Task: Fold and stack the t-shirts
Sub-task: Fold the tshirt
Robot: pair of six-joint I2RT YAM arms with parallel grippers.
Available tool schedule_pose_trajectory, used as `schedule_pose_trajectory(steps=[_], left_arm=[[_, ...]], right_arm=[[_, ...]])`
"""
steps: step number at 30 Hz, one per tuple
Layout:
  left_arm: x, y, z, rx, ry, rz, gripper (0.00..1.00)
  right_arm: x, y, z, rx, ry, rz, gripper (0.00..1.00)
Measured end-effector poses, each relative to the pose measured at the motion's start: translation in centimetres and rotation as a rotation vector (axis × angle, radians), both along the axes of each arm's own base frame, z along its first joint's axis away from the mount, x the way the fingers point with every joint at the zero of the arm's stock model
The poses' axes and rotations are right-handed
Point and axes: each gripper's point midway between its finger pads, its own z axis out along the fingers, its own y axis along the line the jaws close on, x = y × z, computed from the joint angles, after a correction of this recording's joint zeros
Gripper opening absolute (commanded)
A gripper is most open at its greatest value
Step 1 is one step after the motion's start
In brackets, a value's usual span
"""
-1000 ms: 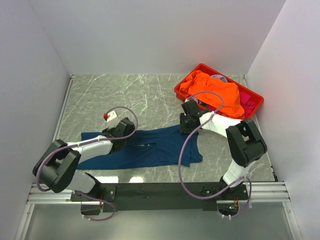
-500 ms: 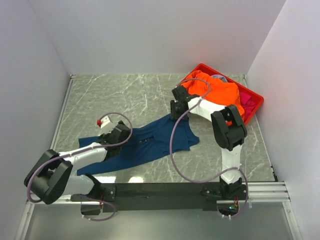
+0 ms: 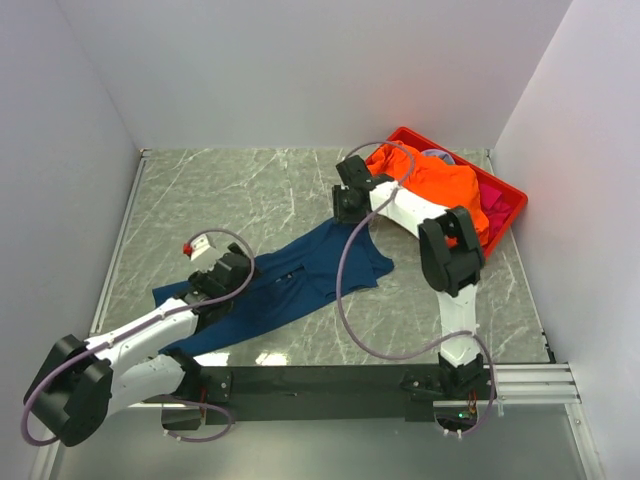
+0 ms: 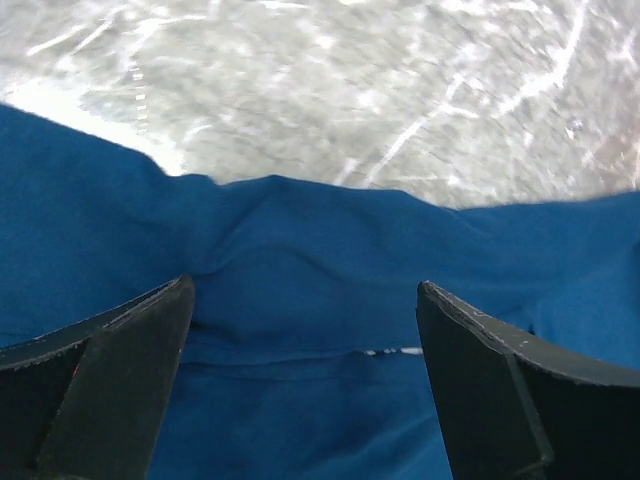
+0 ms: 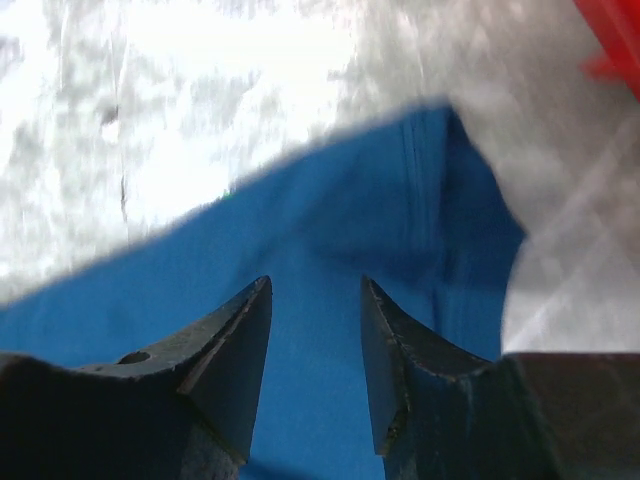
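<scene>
Trailing navy trousers point(image 3: 290, 285) beside red crate point(image 3: 505, 190)

Overhead rear view; both wrist views close, sharing navy trousers point(image 3: 300, 285).

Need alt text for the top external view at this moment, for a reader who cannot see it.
A dark navy-blue pair of cloth trousers lies stretched diagonally on a grey marbled table, the right gripper over its far end and the open left gripper over its near-left part. A red plastic crate holding a bright orange shirt sits far right.
</scene>
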Motion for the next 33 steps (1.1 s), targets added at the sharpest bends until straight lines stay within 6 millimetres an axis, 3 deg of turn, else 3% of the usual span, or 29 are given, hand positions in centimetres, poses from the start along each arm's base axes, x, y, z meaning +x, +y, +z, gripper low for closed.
schedule_pose_trajectory(steps=[4,9,12,17,22,31,33], left_arm=[[0.6,-1.6,1.0,0.046,-0.01,-0.066,0.99],[2.4,-5.3,2.5,0.085,-0.038,-0.17,0.99],[2.8,-6.9,1.8,0.105,-0.031,-0.214,0.99],[1.7,-8.4,-0.1,0.147,0.015,-0.278,0.99],[0.6,-9.5,-0.3,0.147,0.015,-0.318,0.99],[-4.3,-8.3,-3.3,0.109,0.058,-0.353,0.99],[-4.8,-8.8,-3.1,0.078,0.048,-0.351,0.99]], right_arm=[[-3.4,-1.6,3.1,0.001,-0.046,-0.005,0.48],[-7.3,-3.3,7.0,0.045,-0.129,-0.016,0.48],[-9.4,-4.0,5.8,0.048,-0.118,-0.026,0.48],[-12.4,-5.3,0.2,-0.022,0.018,-0.03,0.49],[-12.7,-5.6,-3.0,-0.073,0.091,-0.034,0.49],[-8.6,-3.5,-2.8,-0.082,0.067,-0.028,0.49],[-7.4,-2.8,-2.8,-0.083,0.065,-0.022,0.49]])
